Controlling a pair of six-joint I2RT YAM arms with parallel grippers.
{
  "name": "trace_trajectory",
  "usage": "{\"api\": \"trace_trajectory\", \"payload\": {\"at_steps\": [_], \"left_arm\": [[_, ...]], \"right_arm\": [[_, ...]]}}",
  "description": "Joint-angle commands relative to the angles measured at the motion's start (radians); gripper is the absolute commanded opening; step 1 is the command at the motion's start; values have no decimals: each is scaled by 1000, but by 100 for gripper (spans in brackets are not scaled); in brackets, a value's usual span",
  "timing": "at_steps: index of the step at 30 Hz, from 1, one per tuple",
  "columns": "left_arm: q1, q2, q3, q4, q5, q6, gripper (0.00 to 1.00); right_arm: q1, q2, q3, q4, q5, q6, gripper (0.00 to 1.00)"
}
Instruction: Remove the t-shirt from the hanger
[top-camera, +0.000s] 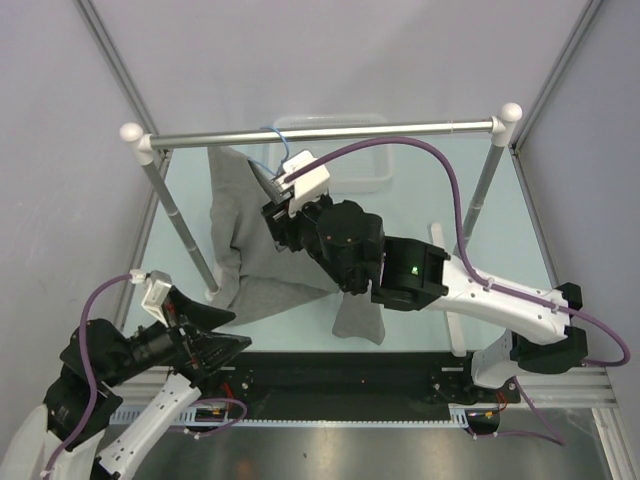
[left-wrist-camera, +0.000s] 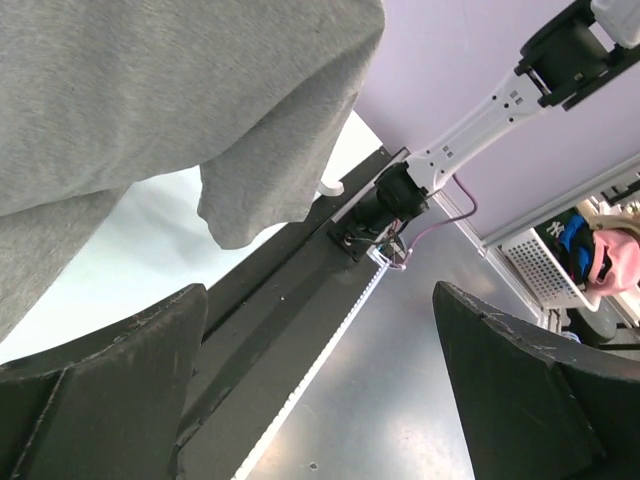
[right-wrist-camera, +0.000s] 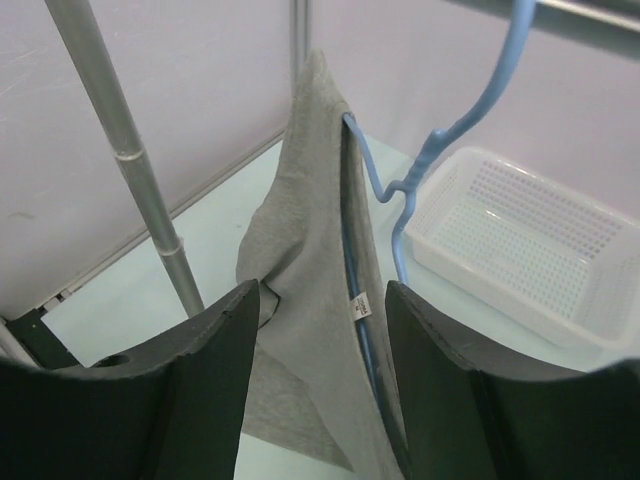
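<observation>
You see the t-shirt (top-camera: 240, 240) hanging on the hanger (right-wrist-camera: 428, 152), and the hook of the hanger sits over the metal rail (top-camera: 320, 131). The lower part of the shirt spreads onto the table (top-camera: 410, 215). The right tool (right-wrist-camera: 322, 290) is up at the shoulder of the shirt, just below the rail. Its two fingers (right-wrist-camera: 215, 370) stand on either side of the folded grey cloth and the blue wire inside it. The cloth fills the gap between them, but you cannot tell whether they press on it. Behind the shirt, a white basket (right-wrist-camera: 520, 230) stands on the table. The left tool (left-wrist-camera: 320, 292) is above the near edge of the table, its jaws wide apart and holding nothing. A loose part of the shirt hangs above it.
</observation>
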Motion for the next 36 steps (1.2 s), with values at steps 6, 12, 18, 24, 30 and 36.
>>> {"api": "trace_trajectory", "payload": {"at_steps": [6, 12, 18, 24, 30, 36], "left_arm": [[-53, 23, 46, -24, -71, 39, 100], [-53, 88, 15, 51, -33, 5, 100], [-53, 141, 23, 105, -50, 2, 100], [-53, 262, 105, 288, -28, -62, 98], [-53, 447, 255, 391, -114, -140, 94], [-53, 603, 309, 488, -218, -294, 78]], "right_arm": [[29, -71, 33, -107, 89, 81, 58], [-26, -127, 16, -193, 40, 186, 58], [-29, -184, -24, -254, 37, 221, 59], [-28, -261, -165, -280, -3, 286, 68], [-26, -350, -219, -380, -9, 378, 75], [-23, -408, -282, -366, -4, 389, 86]]}}
